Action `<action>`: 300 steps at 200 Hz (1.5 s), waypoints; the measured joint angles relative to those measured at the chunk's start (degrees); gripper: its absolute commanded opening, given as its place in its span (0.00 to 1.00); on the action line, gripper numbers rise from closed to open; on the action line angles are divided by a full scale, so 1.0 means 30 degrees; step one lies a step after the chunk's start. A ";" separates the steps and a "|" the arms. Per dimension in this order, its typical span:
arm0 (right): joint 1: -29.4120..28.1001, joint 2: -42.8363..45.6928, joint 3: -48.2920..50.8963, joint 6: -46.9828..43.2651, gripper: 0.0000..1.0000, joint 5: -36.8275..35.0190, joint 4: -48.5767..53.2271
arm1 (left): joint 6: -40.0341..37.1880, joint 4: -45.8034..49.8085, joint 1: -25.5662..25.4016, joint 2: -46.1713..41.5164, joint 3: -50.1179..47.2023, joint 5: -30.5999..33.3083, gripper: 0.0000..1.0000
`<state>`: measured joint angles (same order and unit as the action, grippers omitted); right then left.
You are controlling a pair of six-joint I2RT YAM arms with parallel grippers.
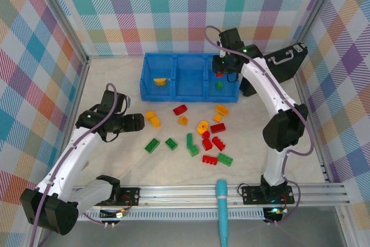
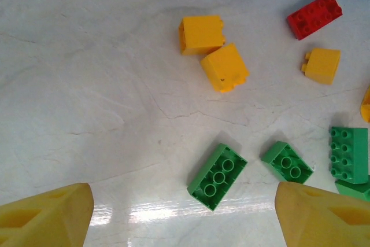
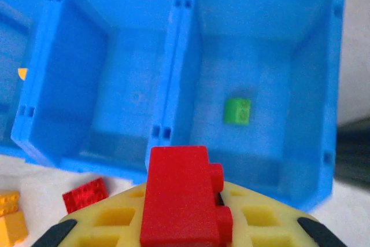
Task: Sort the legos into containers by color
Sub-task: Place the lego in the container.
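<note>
Nearest to the bases, the left gripper (image 1: 137, 122) is hanging well above the table (image 1: 127, 163). Its wrist view shows its yellow fingertips (image 2: 46, 215) standing wide apart with nothing between them. Just ahead of it a green brick (image 2: 217, 176) is lying upside down, and a little farther two yellow bricks (image 2: 202, 34) are resting against each other.

In the middle of the table most of the legos (image 1: 202, 137) are waiting, red, yellow and green mixed together, all outside the blue bin (image 1: 147, 88).

Farther back, the right gripper (image 1: 219, 75) is hovering over the bin. Its fingers are clamped on a red brick (image 3: 184, 195). From its wrist camera this brick is sitting above the front wall, near the divider between the middle compartment (image 3: 110, 85) and the right compartment (image 3: 289, 56).

Inside the bin, the left compartment (image 1: 151, 70) is holding one yellow piece (image 1: 159, 81). The right one is holding one small green piece (image 3: 237, 111), and the middle one is looking empty.

So the sorting is only beginning, I think: two pieces are lying in the bin, one is in the air, and the rest are on the table. In my judgement the red brick belongs in the empty middle compartment, not beside the green piece.
</note>
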<state>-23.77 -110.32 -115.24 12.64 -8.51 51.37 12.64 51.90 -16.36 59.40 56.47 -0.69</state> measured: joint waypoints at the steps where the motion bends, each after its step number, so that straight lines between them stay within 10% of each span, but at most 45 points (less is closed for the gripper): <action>1: -0.0007 -0.0036 -0.0015 -0.0029 0.14 0.0000 -0.0022 | 0.0007 -0.0015 -0.0015 0.0000 -0.0015 -0.0007 0.82; 162: -0.2987 -0.5676 -0.1603 -0.4517 0.22 0.0029 -0.4364 | 0.3045 -0.0903 -0.2419 0.0233 -0.1923 0.0474 0.84; 300: -0.3104 -0.7053 -0.1027 -0.4663 0.43 0.0342 -0.4401 | 0.4269 -0.2353 -0.2419 0.6003 -0.0262 0.1413 0.88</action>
<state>-33.08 -131.48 -118.32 -1.34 -7.49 38.17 25.45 44.84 -23.62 77.41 55.68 3.55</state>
